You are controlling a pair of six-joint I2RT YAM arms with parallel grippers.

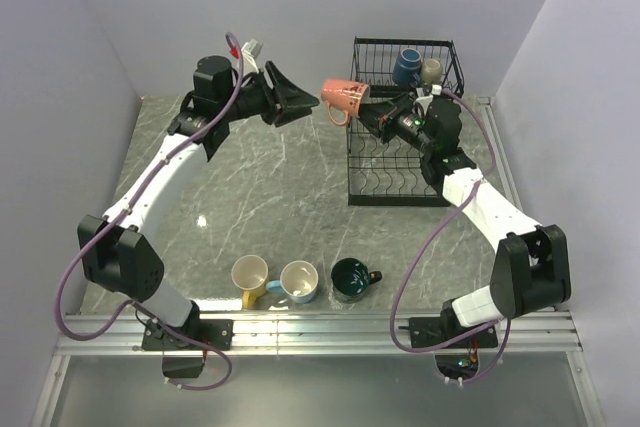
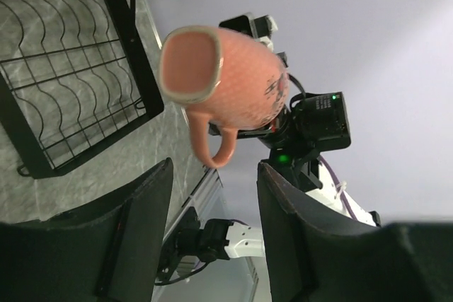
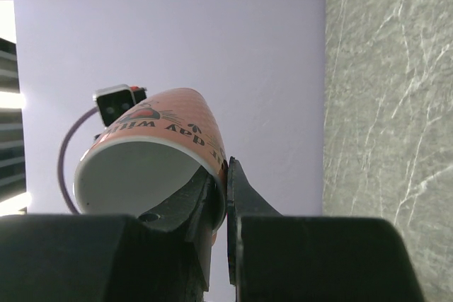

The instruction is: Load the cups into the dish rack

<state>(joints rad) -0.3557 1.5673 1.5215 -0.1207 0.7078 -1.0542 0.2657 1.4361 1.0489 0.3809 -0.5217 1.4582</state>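
Note:
An orange-pink cup (image 1: 342, 99) hangs in the air on its side, just left of the black wire dish rack (image 1: 398, 190). My right gripper (image 1: 368, 115) is shut on the cup's rim (image 3: 163, 139), one finger inside and one outside. My left gripper (image 1: 302, 107) stands open a little left of the cup, its base turned toward it. In the left wrist view the cup (image 2: 233, 86) floats beyond the open fingers (image 2: 283, 203), handle down, apart from them. A navy cup (image 1: 407, 66) and an olive-grey cup (image 1: 431, 70) sit in the rack's upper basket.
Three cups stand in a row near the table's front edge: yellow (image 1: 249, 275), light blue (image 1: 299, 281) and dark teal (image 1: 351, 278). The rack's lower tray (image 2: 71, 104) holds nothing that I can see. Walls close in on the left, back and right.

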